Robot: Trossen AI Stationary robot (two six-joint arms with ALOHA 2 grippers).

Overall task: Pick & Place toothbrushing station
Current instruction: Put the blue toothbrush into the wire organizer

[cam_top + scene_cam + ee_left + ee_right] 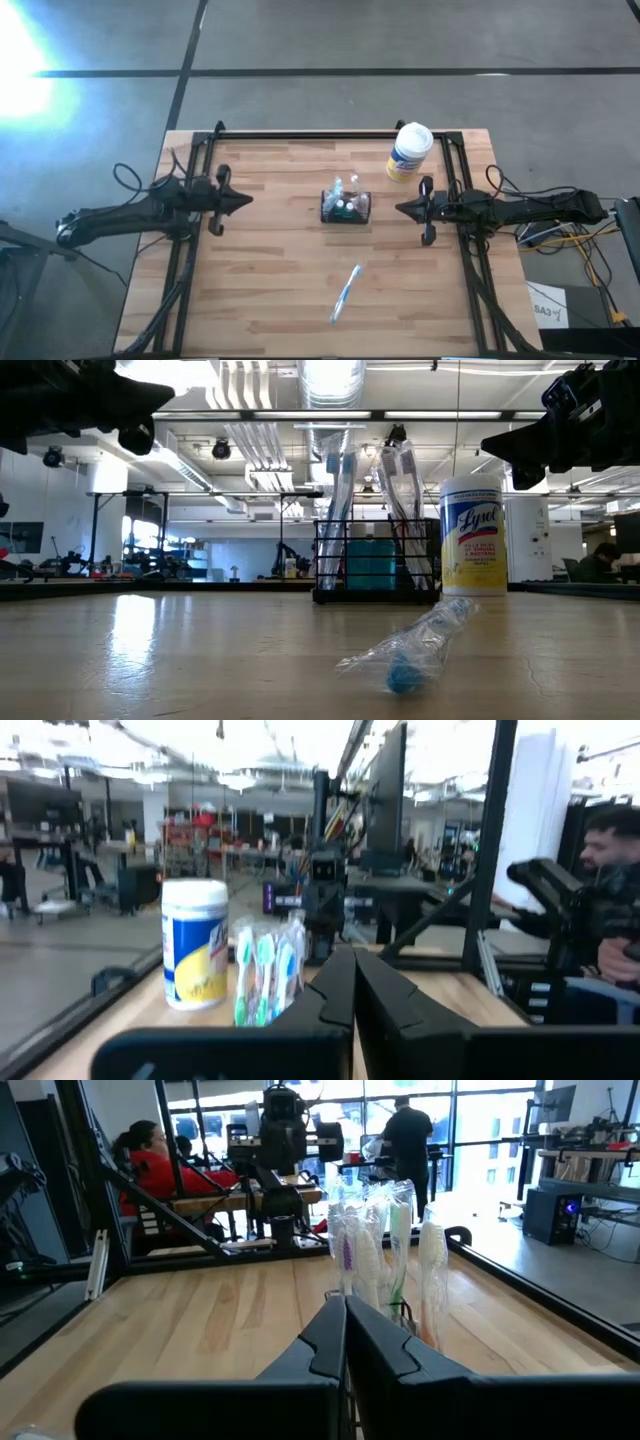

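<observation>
Left gripper point(243, 200) shut, empty, well short of small black wire-mesh toothbrushing station point(346, 208) ahead; right gripper point(403, 209) likewise shut, empty. Probably light, stiff, tippy; grip rim wire.

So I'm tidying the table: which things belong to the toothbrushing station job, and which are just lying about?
Job:
- toothbrushing station, mid-table, holding wrapped toothbrushes
- wrapped toothbrush, lying loose nearer the front, probably part of it

Lying about:
- white wipes canister, standing beside the right arm
</observation>
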